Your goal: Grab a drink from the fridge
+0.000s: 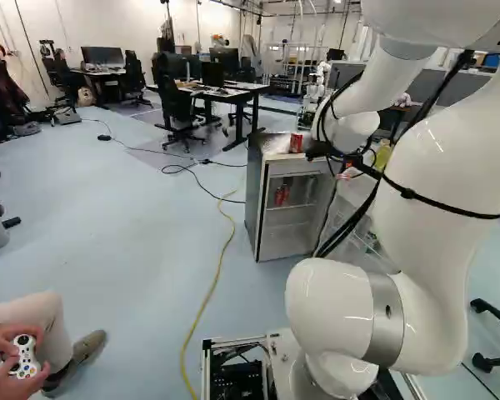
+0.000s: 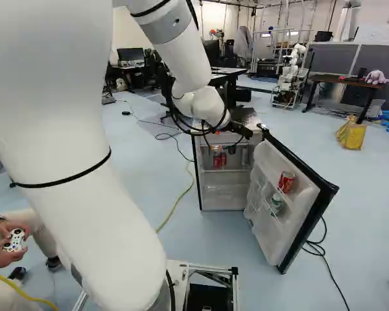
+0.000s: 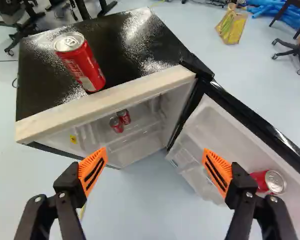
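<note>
Labels: the soda can (image 3: 81, 62) on top of the mini fridge (image 3: 105, 97) is red with pale lettering; two more red cans (image 3: 116, 124) stand together on an inner shelf, also with pale markings. A small yellow sticker (image 3: 73, 139) is on the inner side wall. The fridge door (image 2: 295, 220) is open, with a red can (image 3: 268, 182) in its upper rack and, below, a green-and-white container (image 2: 276, 203), probably a can. Gripper (image 2: 240, 131): jaws spread wide, gripping nothing, above and in front of the open fridge. Surface: the fridge top (image 3: 135, 30) is glossy black, with a pale front edge. Room: light blue floor (image 1: 150, 217), a yellow cable (image 1: 208, 296) beside the fridge, black-framed desks (image 1: 233, 96) beyond, and a yellow bag (image 3: 232, 23) on the floor.
</note>
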### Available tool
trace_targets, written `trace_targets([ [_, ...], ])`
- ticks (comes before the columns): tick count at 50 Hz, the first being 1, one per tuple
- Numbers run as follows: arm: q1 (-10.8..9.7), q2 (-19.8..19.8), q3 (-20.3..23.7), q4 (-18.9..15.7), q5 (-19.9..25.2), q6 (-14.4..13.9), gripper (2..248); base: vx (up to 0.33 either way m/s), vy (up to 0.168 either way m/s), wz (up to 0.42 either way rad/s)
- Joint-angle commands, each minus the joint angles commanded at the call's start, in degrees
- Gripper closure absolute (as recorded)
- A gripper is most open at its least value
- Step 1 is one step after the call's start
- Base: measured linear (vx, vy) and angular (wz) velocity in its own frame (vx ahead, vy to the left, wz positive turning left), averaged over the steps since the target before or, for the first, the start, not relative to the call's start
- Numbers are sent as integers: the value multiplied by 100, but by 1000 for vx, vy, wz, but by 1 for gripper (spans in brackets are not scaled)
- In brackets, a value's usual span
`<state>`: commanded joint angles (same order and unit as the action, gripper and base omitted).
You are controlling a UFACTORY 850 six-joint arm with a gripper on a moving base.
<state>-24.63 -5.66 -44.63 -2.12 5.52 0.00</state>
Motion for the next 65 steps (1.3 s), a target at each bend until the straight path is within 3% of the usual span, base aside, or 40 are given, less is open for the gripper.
trace_targets([
  [43, -728, 92, -567, -374, -2035, 0, 3, 0, 0, 0],
  [65, -1074, -57, -979, -557, -2926, 0, 3, 0, 0, 0],
])
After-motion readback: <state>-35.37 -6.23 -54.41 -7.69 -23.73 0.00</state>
